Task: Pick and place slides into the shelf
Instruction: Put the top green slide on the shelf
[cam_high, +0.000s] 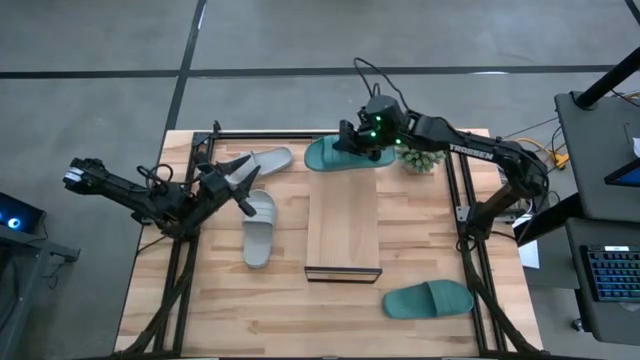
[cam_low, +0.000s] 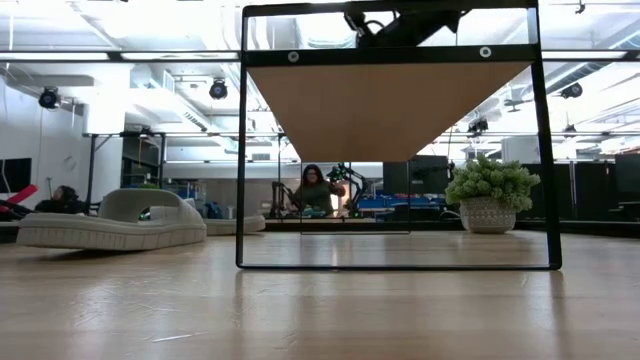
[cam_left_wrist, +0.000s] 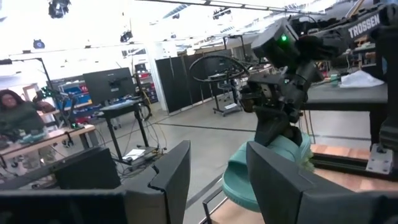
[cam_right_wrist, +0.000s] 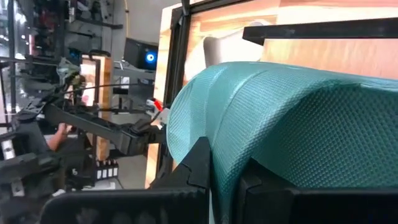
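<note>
A dark teal slide lies across the far end of the light-wood shelf, with my right gripper shut on it. The second teal slide lies on the table near the right front. One grey slide lies sole-down left of the shelf. The other grey slide lies at the far left. My left gripper hovers open between the two grey slides, fingers level and nothing between them. My right gripper pinches a textured, arched teal part of the slide between its two fingers, seemingly the strap's edge. The fingers slant down from the table's right side. The slide stays about level at the shelf's far end; I cannot tell whether it rests on the plank.
A potted plant stands just right of the held slide, at the far edge. The shelf is a raised plank on a dark frame. Dark frame rails run along the table's sides. A person sits in the room beyond.
</note>
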